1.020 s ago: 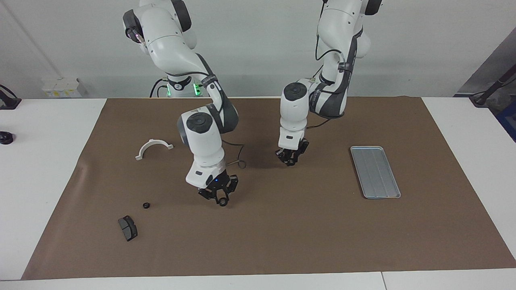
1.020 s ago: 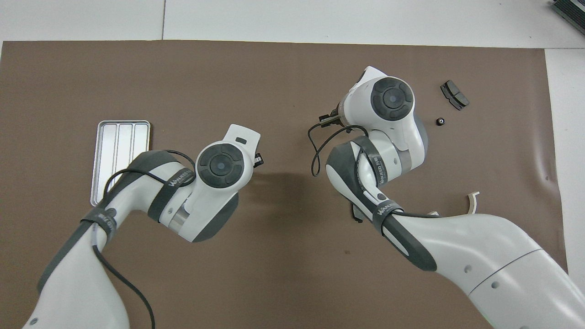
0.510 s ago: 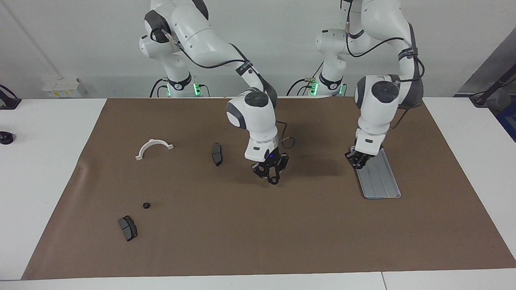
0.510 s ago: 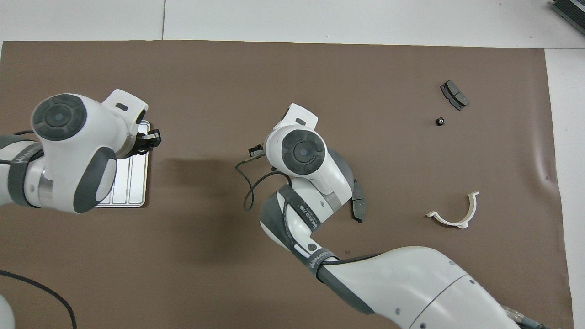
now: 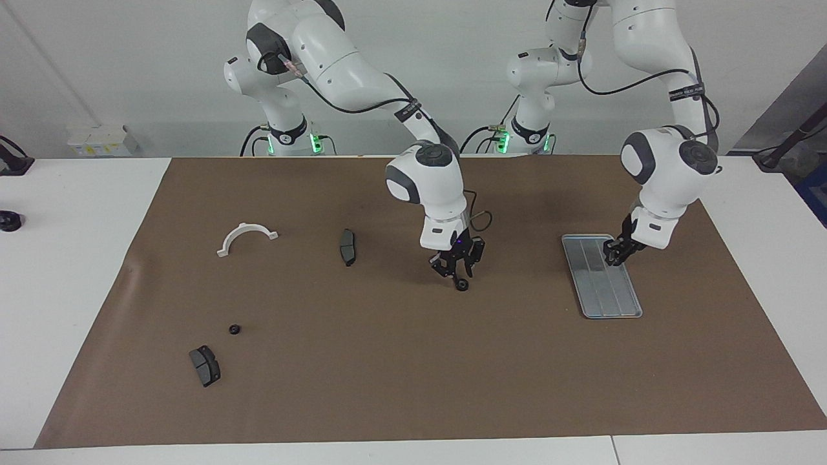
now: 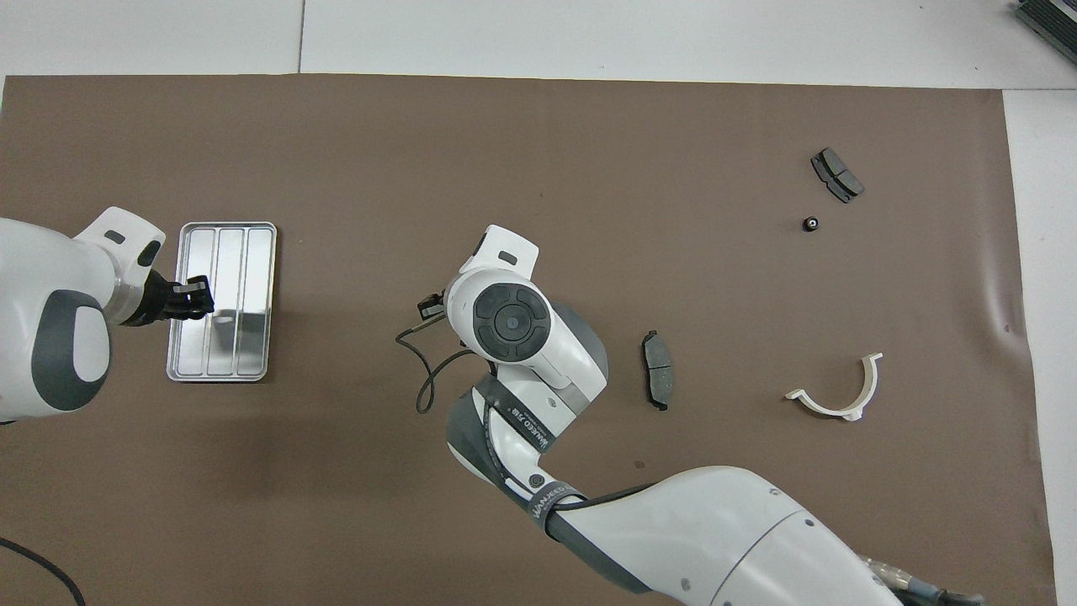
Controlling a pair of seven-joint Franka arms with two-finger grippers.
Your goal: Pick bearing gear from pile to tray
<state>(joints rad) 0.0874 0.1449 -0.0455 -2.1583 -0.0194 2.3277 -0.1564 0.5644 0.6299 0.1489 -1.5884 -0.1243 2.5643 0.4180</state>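
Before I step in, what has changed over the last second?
The right gripper, a black gear at its tip, moved from near the loose gear to the middle of the mat, toward the tray. The left gripper swung from mid-mat to over the tray. Tray, white bracket, loose gear and brake pads stayed put.

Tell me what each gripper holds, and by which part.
Right gripper: small black gear, just being let go on the mat, the jaws opening. Left gripper, over the tray: cannot tell.

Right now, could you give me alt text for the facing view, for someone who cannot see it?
Two white robot arms work over a brown mat: the right tool is releasing a small black gear onto the mat's middle, and the left tool hangs over a silver tray. A white bracket, brake pads and another gear lie scattered.
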